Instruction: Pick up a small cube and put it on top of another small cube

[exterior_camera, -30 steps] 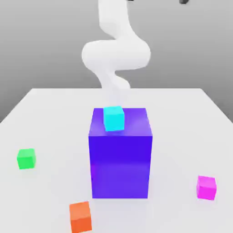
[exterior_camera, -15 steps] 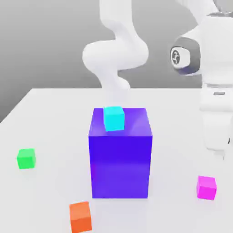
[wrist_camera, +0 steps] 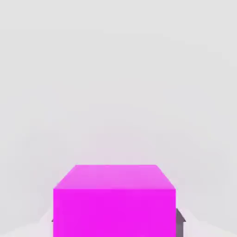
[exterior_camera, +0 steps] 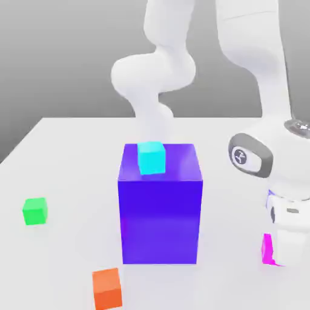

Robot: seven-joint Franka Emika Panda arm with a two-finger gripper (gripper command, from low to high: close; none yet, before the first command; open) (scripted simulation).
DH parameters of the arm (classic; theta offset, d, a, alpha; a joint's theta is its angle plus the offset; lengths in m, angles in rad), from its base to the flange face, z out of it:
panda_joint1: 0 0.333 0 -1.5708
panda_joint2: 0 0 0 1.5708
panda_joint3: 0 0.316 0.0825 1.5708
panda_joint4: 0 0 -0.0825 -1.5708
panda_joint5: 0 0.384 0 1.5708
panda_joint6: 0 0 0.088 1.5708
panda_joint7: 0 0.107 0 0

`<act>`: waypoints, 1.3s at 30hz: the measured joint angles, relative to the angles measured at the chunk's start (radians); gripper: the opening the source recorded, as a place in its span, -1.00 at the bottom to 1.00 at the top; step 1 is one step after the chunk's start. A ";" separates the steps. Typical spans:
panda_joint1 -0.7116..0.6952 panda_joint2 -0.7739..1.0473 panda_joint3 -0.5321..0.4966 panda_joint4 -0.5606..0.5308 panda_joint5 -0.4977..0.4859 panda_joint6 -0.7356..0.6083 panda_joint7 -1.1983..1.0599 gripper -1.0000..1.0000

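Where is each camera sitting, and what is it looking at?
Exterior view: sits off the arm, above the white table, looking across it at the big blue-purple block, with the white arm bending down to the magenta cube on the exterior view's right.
Hand view: rides on the hand, looking closely at the magenta cube; a dark finger shows beside it.
Shared: both see the magenta cube and the table.
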 joint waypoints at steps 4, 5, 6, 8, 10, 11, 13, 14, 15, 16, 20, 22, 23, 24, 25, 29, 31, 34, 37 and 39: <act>-0.014 -0.095 0.020 -0.020 0.024 -0.075 -0.019 -1.00; -0.018 -0.130 0.026 -0.027 0.035 -0.103 -0.027 -1.00; -0.023 -0.165 0.034 -0.034 0.048 -0.131 -0.037 -1.00; -0.038 -0.203 0.035 -0.006 0.065 -0.149 -0.084 -1.00; -0.092 -0.238 0.007 0.017 0.073 -0.157 -0.171 -1.00; -0.122 -0.255 -0.010 0.029 0.076 -0.160 -0.219 -1.00; -0.184 -0.288 -0.063 0.039 0.082 -0.167 -0.313 -1.00; -0.227 -0.303 -0.087 0.037 0.081 -0.171 -0.354 -1.00; -0.271 -0.318 -0.118 0.034 0.080 -0.175 -0.395 -1.00; -0.325 -0.333 -0.142 0.030 0.079 -0.179 -0.440 -1.00; -0.543 -0.397 -0.242 0.011 0.075 -0.199 -0.649 -1.00; -0.657 -0.424 -0.281 0.000 0.076 -0.208 -0.749 -1.00; -0.695 -0.435 -0.297 -0.013 0.074 -0.213 -0.787 -1.00; -0.724 -0.444 -0.314 -0.029 0.070 -0.217 -0.820 -1.00; -0.762 -0.452 -0.333 -0.046 0.066 -0.222 -0.850 -1.00; -0.899 -0.482 -0.417 -0.120 0.043 -0.238 -0.963 -1.00; -0.955 -0.495 -0.465 -0.158 0.031 -0.246 -1.017 -1.00; -1.028 -0.512 -0.538 -0.221 0.007 -0.255 -1.080 -1.00; -1.047 -0.510 -0.558 -0.240 0.003 -0.244 -1.092 -1.00; -1.047 -0.505 -0.561 -0.241 0.010 -0.232 -1.099 -1.00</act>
